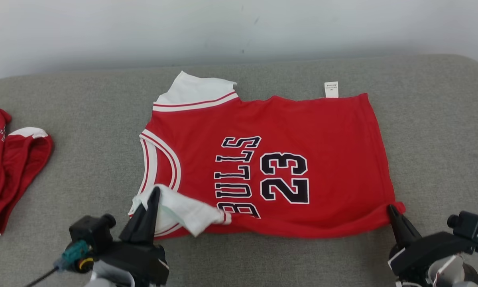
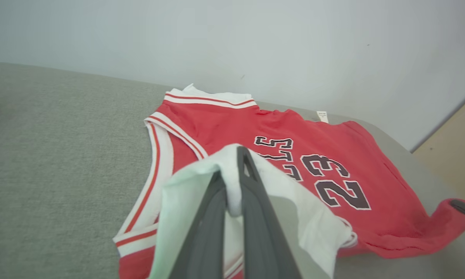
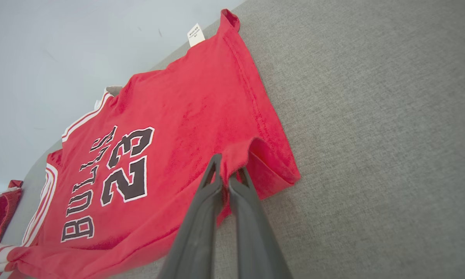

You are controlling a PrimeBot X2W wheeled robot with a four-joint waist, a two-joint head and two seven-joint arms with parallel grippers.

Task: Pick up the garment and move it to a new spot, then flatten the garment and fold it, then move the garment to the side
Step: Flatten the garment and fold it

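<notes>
finishing the fold: pinching bulls jersey point(image 1: 326, 131) by white sleeve point(image 1: 183, 209) in left gripper point(image 1: 155, 193), hem corner point(image 1: 399, 206) in right gripper point(image 1: 392, 209); next probably releasing both from the jaws

We cannot read the print on the small white label point(image 1: 331, 89). The second red garment point(image 1: 19, 159) is cut off by the left edge of the head view. A turned-over white flap point(image 1: 183, 209) of the jersey point(image 1: 322, 139) hides part of its letter B.
</notes>
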